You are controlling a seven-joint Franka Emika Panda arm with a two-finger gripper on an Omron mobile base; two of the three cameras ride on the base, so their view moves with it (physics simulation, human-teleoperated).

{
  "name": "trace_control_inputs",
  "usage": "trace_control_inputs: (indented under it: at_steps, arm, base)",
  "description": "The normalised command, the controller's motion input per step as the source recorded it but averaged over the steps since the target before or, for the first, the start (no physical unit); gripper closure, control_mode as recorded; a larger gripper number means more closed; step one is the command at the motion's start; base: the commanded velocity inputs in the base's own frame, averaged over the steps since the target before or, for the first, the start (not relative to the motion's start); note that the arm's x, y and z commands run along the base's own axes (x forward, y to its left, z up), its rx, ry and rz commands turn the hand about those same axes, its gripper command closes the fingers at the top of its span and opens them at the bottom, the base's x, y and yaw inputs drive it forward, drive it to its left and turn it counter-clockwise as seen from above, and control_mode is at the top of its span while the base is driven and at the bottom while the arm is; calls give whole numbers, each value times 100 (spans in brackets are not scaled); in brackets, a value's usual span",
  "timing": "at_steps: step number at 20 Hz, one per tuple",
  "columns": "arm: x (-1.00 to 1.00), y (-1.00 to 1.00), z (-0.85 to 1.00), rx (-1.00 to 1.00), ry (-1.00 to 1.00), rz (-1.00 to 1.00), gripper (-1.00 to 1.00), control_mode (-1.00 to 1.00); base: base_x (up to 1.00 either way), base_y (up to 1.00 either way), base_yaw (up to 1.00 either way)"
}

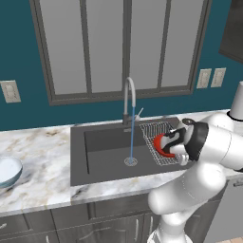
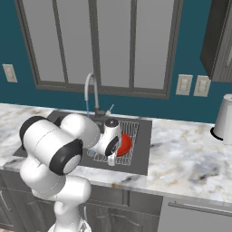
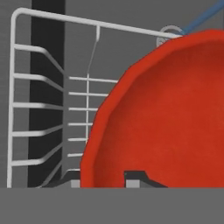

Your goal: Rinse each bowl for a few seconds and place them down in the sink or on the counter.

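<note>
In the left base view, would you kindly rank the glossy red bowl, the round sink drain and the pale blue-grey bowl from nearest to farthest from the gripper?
1. Glossy red bowl: at the gripper, over the wire rack.
2. Round sink drain: basin middle, under the water stream.
3. Pale blue-grey bowl: far left on the counter.

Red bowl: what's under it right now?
The red bowl sits over the wire rack at the right side of the sink. Rack wires show beside it; the bowl hides whatever lies directly beneath, so contact is unclear.

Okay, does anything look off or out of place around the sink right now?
Water is running from the tap straight to the drain, while the red bowl sits off to the side over the wire rack, away from the stream. The blue-grey bowl waits on the counter. Nothing looks spilled or damaged.
</note>
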Motion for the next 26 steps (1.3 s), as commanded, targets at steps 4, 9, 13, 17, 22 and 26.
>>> trace_control_inputs:
  at_steps: [4,9,13,17,22,26]
  arm:
    - [0,-1,-6,0,3,1,-100,-100]
    - [0,-3,0,1,3,0,-100,-100]
    - [-2,-10,9,1,0,1,-100,-100]
    - [-12,-12,16,1,0,2,-100,-100]
    - [-13,-2,32,1,-1,2,-100,-100]
    - [-18,0,52,0,-2,5,-100,-100]
  base:
    - [0,0,0]
    - [0,0,0]
    - [0,0,0]
    - [0,0,0]
    - [0,0,0]
    - [0,0,0]
